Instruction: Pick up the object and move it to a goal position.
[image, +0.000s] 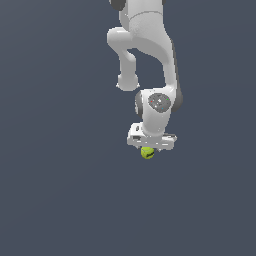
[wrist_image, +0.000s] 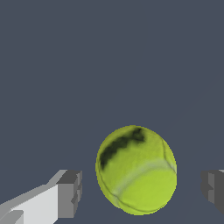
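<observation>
The gripper (wrist_image: 140, 192) is spread wide and holds nothing: in the wrist view a clear gap shows between each dark fingertip (wrist_image: 70, 192) and the ball (wrist_image: 136, 170). The ball sits between the two fingertips, a little nearer one than the other, so closing should catch it roughly across its middle. In the exterior view the ball (image: 147, 152) shows just under the white gripper body, on the plain grey floor (image: 50, 200). No goal marker is visible.

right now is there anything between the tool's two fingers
Yes: in the wrist view the ball sits between the tool's fingers, with bare gaps on both sides, so neither finger touches it.
</observation>
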